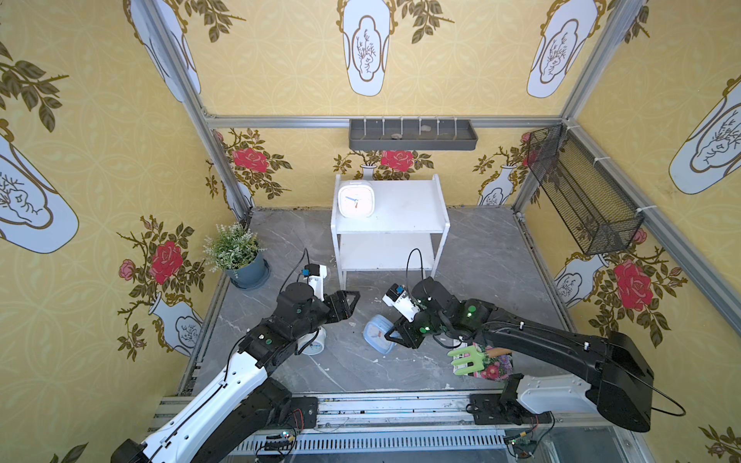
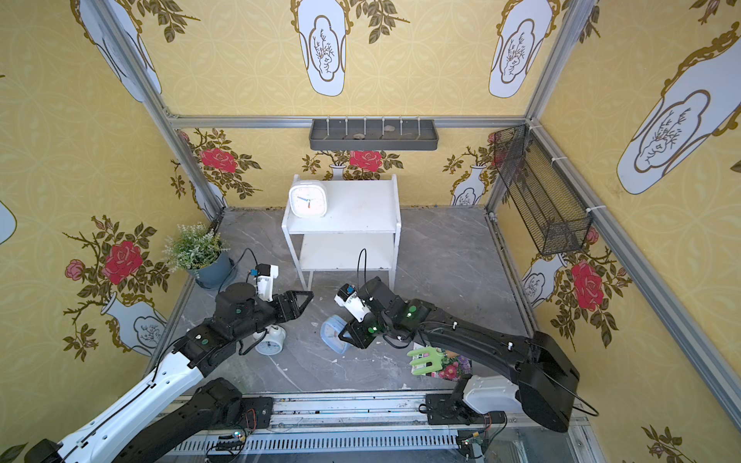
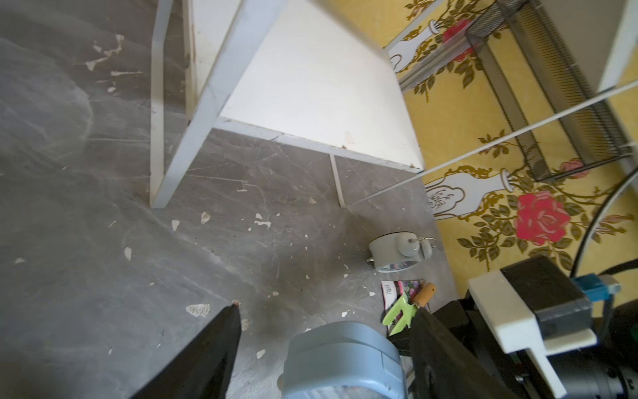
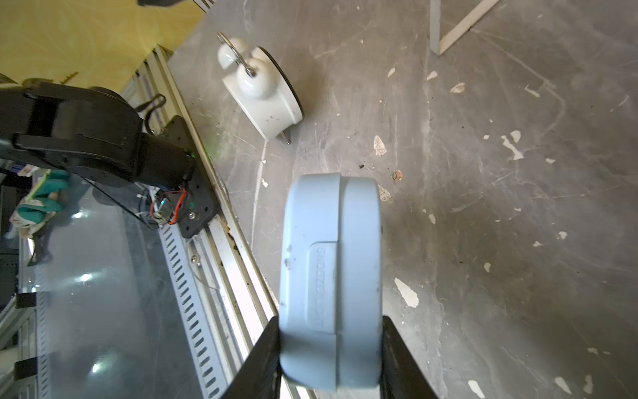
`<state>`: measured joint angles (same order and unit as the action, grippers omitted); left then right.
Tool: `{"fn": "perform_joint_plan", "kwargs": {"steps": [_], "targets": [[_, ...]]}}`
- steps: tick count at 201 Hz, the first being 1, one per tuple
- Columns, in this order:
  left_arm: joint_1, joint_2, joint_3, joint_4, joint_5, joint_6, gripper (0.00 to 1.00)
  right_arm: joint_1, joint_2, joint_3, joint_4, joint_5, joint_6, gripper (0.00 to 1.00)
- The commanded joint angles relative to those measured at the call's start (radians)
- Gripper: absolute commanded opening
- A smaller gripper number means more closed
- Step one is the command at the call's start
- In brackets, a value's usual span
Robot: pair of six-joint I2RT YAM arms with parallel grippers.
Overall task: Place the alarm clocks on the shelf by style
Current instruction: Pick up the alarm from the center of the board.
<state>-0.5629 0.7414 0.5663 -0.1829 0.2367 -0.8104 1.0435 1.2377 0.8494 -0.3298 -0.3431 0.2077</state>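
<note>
The white shelf [image 1: 401, 202] stands at the back, and a white rounded-square alarm clock [image 1: 356, 199] sits at the left of its top board. My right gripper [image 4: 330, 321] is shut on the light blue rounded-square clock [image 4: 331, 276], which hangs tilted low over the floor in both top views [image 1: 377, 332] [image 2: 332, 333]. My left gripper [image 1: 353, 298] hovers open just left of it, touching nothing. One white twin-bell clock [image 1: 312, 346] lies partly under my left arm. Another twin-bell clock [image 3: 397, 254] lies on the floor by the right wall, hidden in the top views.
A potted plant [image 1: 236, 256] stands at the left of the floor. A green garden fork [image 1: 469, 360] lies on a flowered seed packet under my right arm. A grey wall tray [image 1: 413, 134] and a black mesh basket [image 1: 581, 192] hang on the walls.
</note>
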Motion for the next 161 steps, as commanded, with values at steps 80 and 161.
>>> {"fn": "perform_joint_plan", "kwargs": {"steps": [80, 161], "targets": [[0.037, -0.033, 0.134, 0.058, 0.611, 0.189, 0.90, -0.003, -0.246, 0.119, -0.092, -0.169, 0.049, 0.31], [0.035, 0.024, 0.174, 0.021, 0.703, 0.231, 0.87, -0.008, -0.246, 0.189, -0.099, -0.230, 0.045, 0.31]]}}
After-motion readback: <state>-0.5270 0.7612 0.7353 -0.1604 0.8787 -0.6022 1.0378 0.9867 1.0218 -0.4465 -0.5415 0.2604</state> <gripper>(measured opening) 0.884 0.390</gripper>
